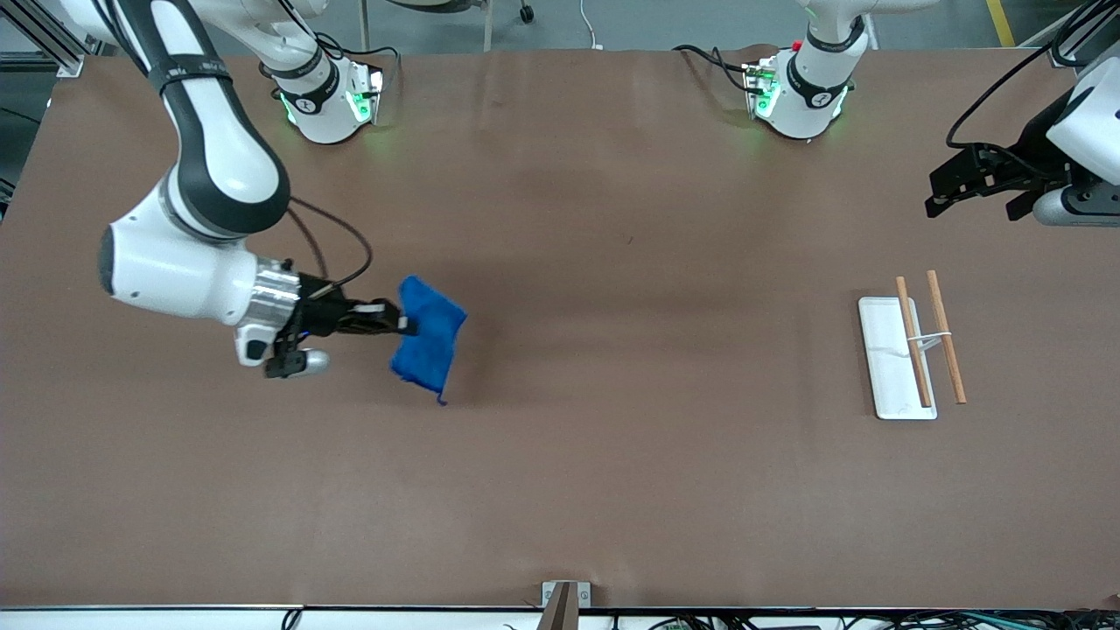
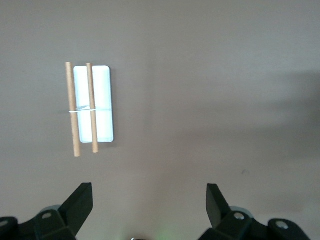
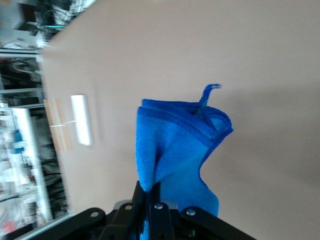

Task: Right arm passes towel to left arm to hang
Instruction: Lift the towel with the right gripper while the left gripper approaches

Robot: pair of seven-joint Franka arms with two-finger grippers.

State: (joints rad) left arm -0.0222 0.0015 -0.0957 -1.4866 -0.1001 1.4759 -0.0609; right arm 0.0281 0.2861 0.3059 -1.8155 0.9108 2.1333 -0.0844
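The left arm runs off the front view's edge; the right tool's fingertips are buried in the towel.

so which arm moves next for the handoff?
Probably right. The right hand is shut on the towel, held over the right arm's end of the table. The left hand, open, waits above the rack, so the towel must travel toward it.

text: none legible | labels: none | brands: none | numbers: none | signs: none
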